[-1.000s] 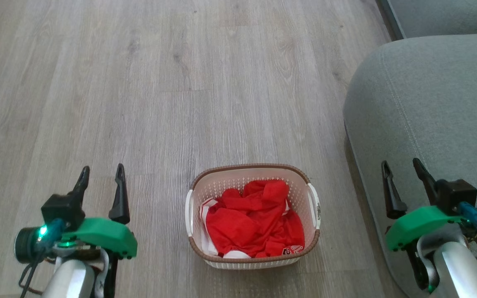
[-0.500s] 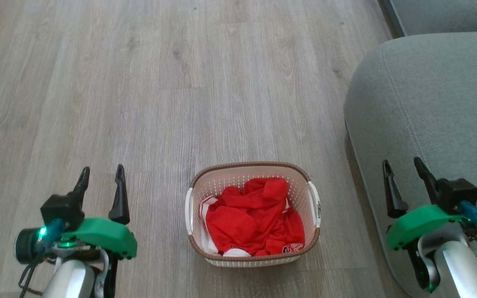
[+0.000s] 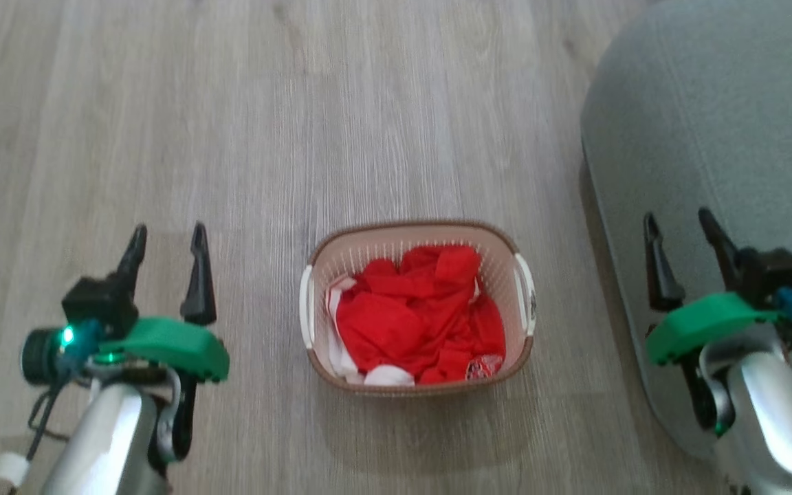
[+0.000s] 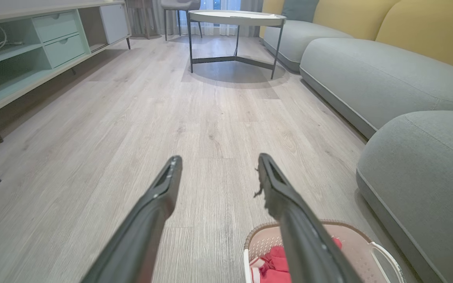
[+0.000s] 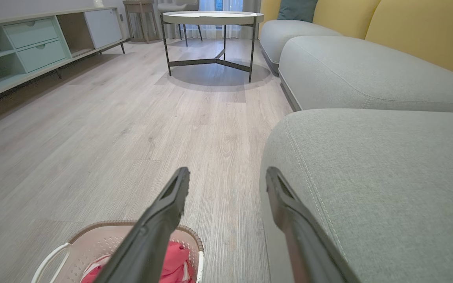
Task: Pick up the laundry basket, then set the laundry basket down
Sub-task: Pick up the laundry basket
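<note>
Laundry basket sits on floor w/ red clothes inside, untouched. Left gripper spread, apart from it. Right gripper spread, over sofa edge. Whole head view shifted vs 0.5 s ago: camera moved, prob. waist bending, so approach starting.

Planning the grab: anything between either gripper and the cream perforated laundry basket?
Nothing visible. Bare wood floor separates the open left gripper from the laundry basket; the open right gripper hangs over the grey sofa cushion.

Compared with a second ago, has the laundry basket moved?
No. The laundry basket keeps the same gap from the grey sofa; the whole head view shifted, so the camera moved.
</note>
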